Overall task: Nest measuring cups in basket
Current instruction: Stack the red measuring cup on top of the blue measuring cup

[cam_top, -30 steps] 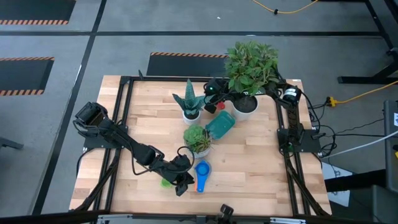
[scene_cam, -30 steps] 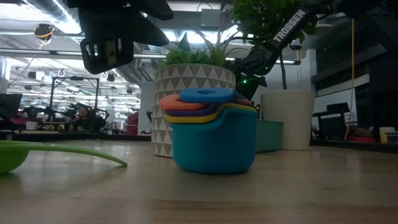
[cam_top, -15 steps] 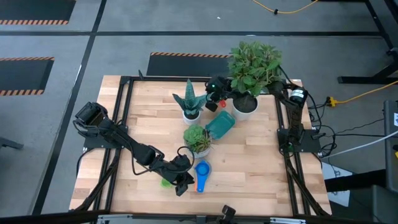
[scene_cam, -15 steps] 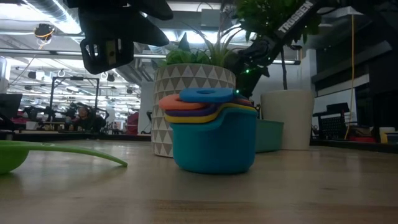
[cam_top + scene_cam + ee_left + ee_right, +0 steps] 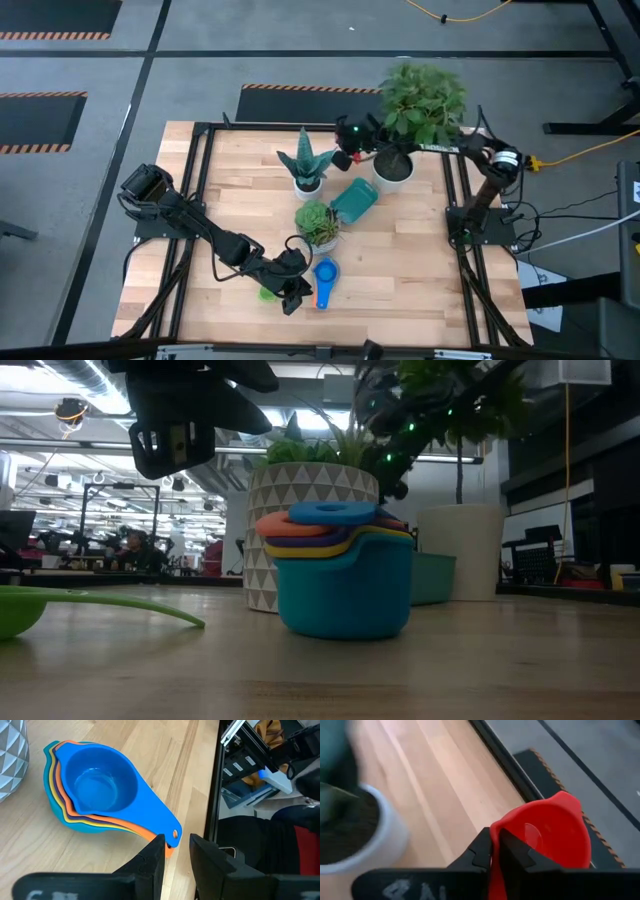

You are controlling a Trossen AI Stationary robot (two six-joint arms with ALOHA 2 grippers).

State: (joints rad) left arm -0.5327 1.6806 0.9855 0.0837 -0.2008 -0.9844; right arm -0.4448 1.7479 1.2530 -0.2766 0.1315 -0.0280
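By rear pots, R jaws [image 5: 495,851] pinched on red cup [image 5: 545,840], L jaws [image 5: 175,851] slightly apart beside nested cups [image 5: 95,790].

1. A nested stack of measuring cups [image 5: 325,277] sits near the bench's [image 5: 400,270] front edge, just in front of a small potted plant [image 5: 318,224].
2. A single cup [image 5: 266,292] lies just left of the stack — the left pincer [image 5: 292,298] hovers between the two.
3. The basket [image 5: 354,201] lies tilted mid-bench, behind and right of that plant.
4. Behind it stand a spiky potted plant [image 5: 305,165] to the left and a large leafy one [image 5: 415,110] to the right.
5. The right pincer [image 5: 345,158], between those two pots, clamps a measuring cup [image 5: 547,835].
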